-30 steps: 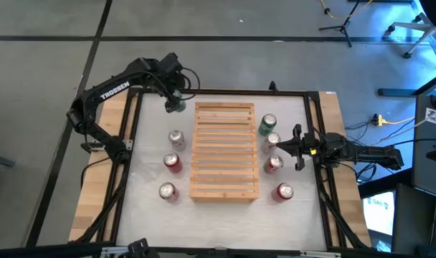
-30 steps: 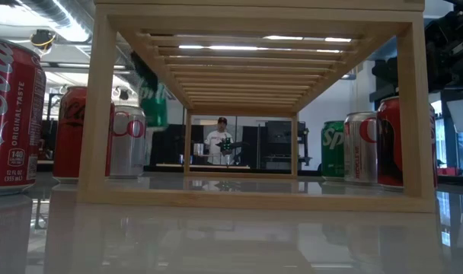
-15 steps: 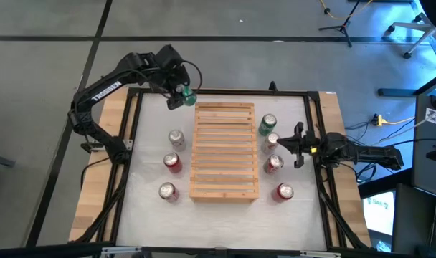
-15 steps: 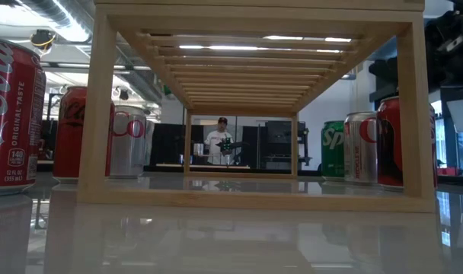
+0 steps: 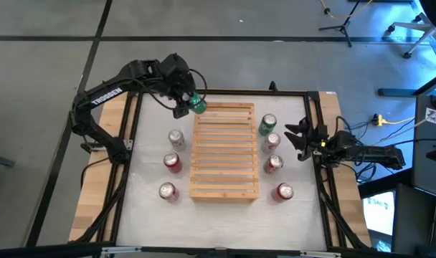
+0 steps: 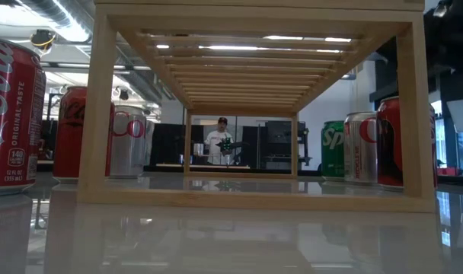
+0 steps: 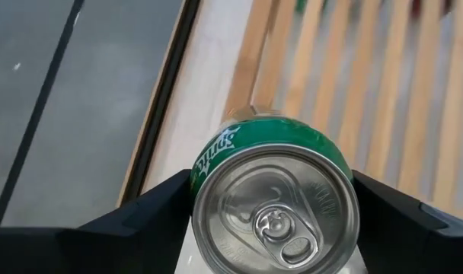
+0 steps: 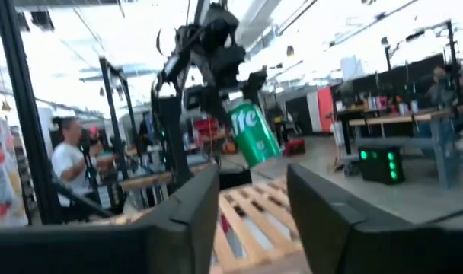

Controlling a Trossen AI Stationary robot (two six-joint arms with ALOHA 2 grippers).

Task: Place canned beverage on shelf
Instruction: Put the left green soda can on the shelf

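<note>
1. The left tool (image 5: 191,104) is clamped on a green can (image 5: 197,104), its 2 fingers pressed against opposite sides of the can body.
2. In the left wrist view the green can (image 7: 275,204) sits squarely between the dark fingers (image 7: 151,217), its silver top and pull tab facing the camera.
3. From above, the held can hangs over the far left corner of the shelf (image 5: 225,152), at the end of its first slats; the right wrist view shows it tilted and raised clear of the slats.
4. The shelf stands in the middle of the white surface (image 5: 146,208), its long sides running from the far edge to the near edge.
5. The right tool (image 5: 298,139) is near the right edge of the surface, just beside the row of cans on the shelf's right side, its fingers apart and holding nothing.
6. That row has 4 cans: a second green can (image 5: 267,124) farthest back, a silver can (image 5: 272,140), a red-and-silver can (image 5: 275,163) and a red can (image 5: 284,191) nearest the front.
7. On the shelf's left side stand 3 more cans (image 5: 173,163), well apart from the left tool.
8. In the low view a person (image 6: 220,141) stands in the room beyond the shelf.
</note>
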